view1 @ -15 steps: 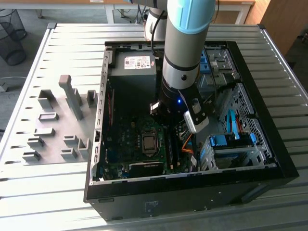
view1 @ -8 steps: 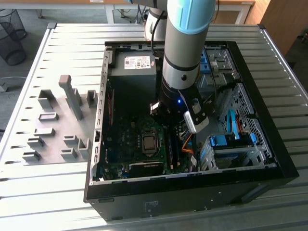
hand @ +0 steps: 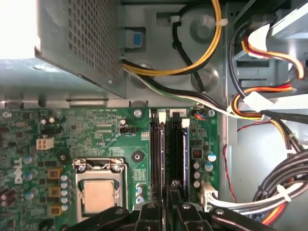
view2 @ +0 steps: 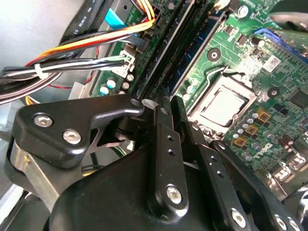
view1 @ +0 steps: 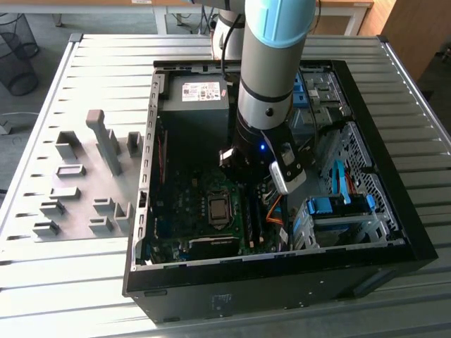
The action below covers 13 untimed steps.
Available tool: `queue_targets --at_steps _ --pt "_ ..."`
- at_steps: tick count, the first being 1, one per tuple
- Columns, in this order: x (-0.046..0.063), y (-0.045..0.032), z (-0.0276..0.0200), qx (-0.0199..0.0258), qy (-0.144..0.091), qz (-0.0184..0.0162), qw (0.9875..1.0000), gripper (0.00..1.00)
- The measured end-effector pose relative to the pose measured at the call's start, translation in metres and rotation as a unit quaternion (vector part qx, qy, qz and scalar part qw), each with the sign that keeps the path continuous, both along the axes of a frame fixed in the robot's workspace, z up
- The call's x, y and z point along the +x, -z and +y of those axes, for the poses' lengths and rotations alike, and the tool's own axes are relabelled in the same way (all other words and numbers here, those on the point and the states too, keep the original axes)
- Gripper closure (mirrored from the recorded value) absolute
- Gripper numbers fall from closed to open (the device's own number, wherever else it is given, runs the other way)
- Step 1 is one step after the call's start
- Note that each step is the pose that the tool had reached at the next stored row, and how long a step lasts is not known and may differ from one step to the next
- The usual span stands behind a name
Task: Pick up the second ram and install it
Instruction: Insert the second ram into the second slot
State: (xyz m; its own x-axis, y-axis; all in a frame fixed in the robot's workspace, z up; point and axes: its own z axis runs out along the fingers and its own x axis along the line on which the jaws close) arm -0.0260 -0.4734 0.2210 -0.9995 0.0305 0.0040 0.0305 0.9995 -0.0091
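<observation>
Inside an open computer case (view1: 278, 257) on a slatted tabletop (view1: 84, 274), the arm reaches down to the motherboard (hand: 101, 134). Its gripper (hand: 168, 208) sits at the memory slots, jaws nearly together on the edge of the second ram (hand: 170, 159), which stands upright in a slot beside another stick (hand: 155, 154). Next to them lies the processor socket (hand: 99, 190). Beyond, cables (hand: 250, 103) run past the power supply (view1: 199, 94).

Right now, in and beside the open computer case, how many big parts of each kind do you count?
Computer case: 1
Power supply: 1
Motherboard: 1
Processor socket: 1
Grey fixture plate: 1
Total: 5
</observation>
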Motion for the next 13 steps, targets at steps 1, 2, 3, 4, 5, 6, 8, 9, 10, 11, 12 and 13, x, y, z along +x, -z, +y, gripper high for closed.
queue_targets --at_steps 1,2,3,4,5,6,8,9,10,11,12,13 --pt "0.0 -0.0033 0.0 0.0 0.0 0.0 1.0 0.79" --pt "0.0 -0.0064 0.0 0.0001 0.0 0.0 1.0 0.79" --pt "0.0 -0.0095 0.0 0.0 0.0 0.0 1.0 0.79" --pt "0.0 -0.012 0.0 0.0 0.0 0.0 1.0 0.79" --pt "0.0 -0.0137 0.0 0.0 0.0 0.0 1.0 0.79" --pt "0.0 -0.0139 0.0 0.0001 0.0 0.0 1.0 0.81" --pt "0.0 -0.014 0.0 0.0002 0.0 -0.0001 1.0 0.87" --pt "0.0 -0.0141 0.0 0.0001 0.0 0.0 1.0 0.9" --pt "0.0 -0.0142 0.0 0.0 0.0 0.0 1.0 0.9" --pt "0.0 -0.0143 0.0 0.0 0.0 0.0 1.0 0.9" --pt "0.0 -0.0142 0.0 0.0 0.0 0.0 1.0 0.9" --pt "0.0 -0.014 0.0 0.0 0.0 0.0 1.0 0.9"
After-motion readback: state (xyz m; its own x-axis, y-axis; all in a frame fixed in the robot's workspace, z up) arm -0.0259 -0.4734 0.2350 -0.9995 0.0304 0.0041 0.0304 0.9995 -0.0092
